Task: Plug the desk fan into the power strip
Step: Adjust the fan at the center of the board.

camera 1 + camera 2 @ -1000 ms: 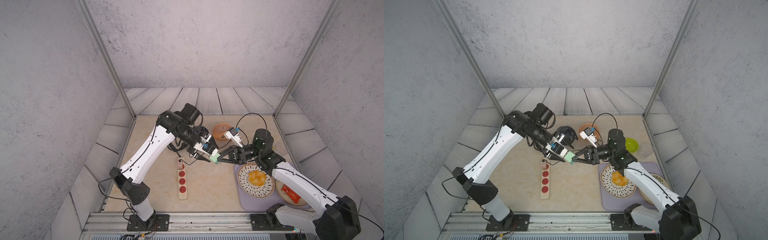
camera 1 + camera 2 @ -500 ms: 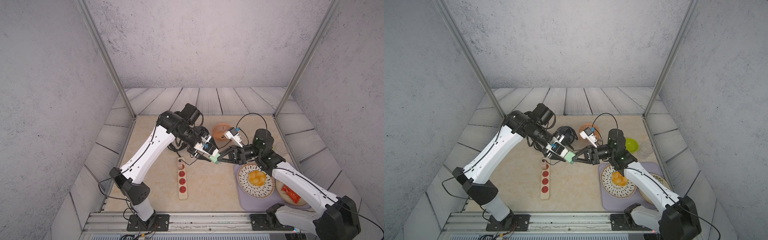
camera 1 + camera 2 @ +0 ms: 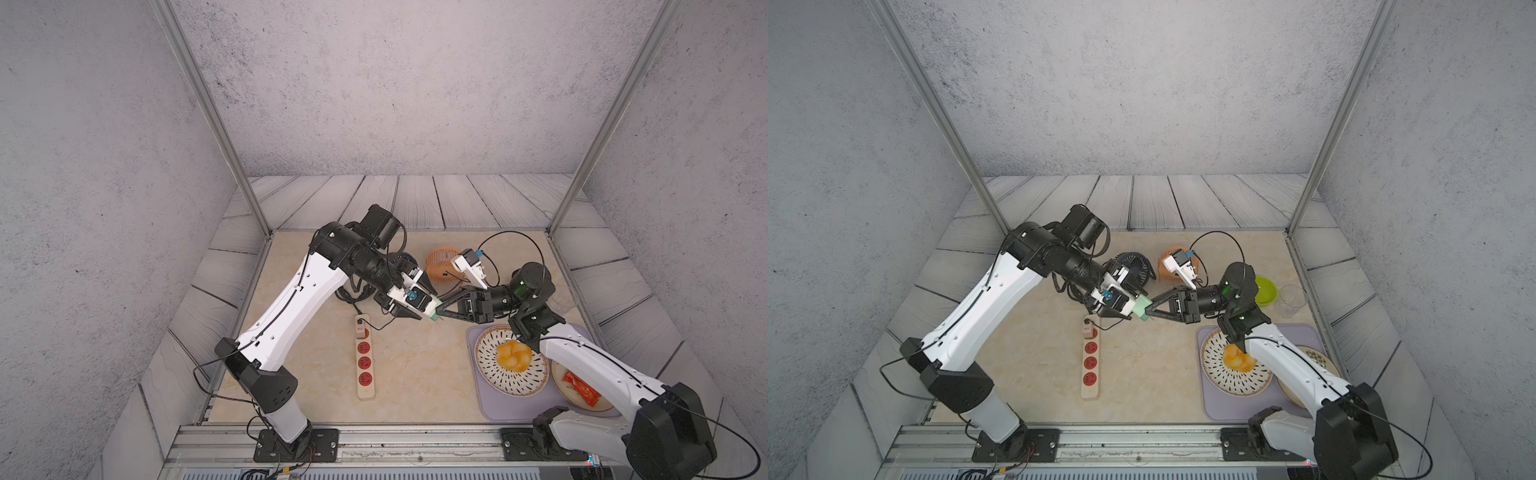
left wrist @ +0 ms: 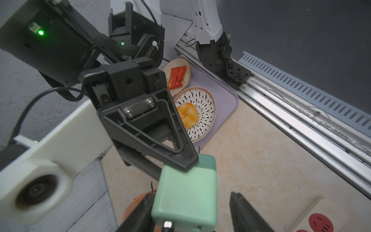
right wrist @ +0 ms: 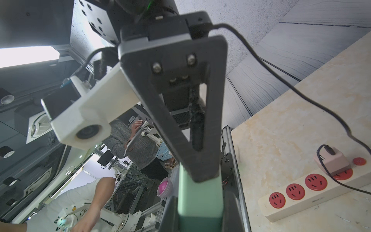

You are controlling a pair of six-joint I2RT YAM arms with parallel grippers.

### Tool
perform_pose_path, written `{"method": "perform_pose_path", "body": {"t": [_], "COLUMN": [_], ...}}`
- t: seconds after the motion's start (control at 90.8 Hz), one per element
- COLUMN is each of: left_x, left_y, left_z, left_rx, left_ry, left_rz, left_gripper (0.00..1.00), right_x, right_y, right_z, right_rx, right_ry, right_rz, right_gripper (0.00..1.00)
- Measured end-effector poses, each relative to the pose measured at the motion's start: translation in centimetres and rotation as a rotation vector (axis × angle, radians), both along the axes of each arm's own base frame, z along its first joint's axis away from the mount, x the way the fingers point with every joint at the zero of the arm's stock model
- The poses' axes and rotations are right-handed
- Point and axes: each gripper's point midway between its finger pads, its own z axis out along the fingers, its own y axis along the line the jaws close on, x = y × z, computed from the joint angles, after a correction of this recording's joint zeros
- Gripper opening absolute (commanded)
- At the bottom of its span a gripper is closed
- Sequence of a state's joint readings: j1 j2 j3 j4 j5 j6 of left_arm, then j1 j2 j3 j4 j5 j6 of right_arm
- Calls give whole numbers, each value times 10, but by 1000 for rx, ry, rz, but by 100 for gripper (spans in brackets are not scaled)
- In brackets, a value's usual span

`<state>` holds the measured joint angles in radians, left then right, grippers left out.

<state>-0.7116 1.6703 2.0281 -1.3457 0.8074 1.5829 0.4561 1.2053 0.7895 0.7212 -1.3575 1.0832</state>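
1. The green plug hangs mid-air at the centre of both top views, where the two grippers meet tip to tip.
2. The right gripper is clamped on the plug, both fingers pressed to its sides.
3. The left gripper has its jaws apart around the plug's other end: one finger touches it, the other stands clear.
4. The power strip lies flat on the table, lower left of centre in both top views, not touching the green plug.
5. A pink plug sits in its top socket beside the red button; three red sockets show below it.
6. The fan stands just above centre, behind the left wrist.
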Motion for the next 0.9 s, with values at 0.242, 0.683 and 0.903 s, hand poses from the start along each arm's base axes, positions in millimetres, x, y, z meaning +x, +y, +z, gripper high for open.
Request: {"method": "perform_pose_path", "body": {"t": [0.242,0.683,0.903], "left_x": [0,2,8], "left_y": [-5,-5,1], "left_z": [2,1,-6], "left_rx": [-13,-1,68], "left_ry": [-22,-29,-17], "left_rz": [-10,11,101], "left_gripper": [50,22,14], "right_x": [4,6,10], "right_y": [2,3,0], "right_z": [1,0,-10], "right_rx": [15,18,-14], "right_ry": [21,23,34], "right_rz": [8,9,-33], "right_gripper": [0,4,64]}}
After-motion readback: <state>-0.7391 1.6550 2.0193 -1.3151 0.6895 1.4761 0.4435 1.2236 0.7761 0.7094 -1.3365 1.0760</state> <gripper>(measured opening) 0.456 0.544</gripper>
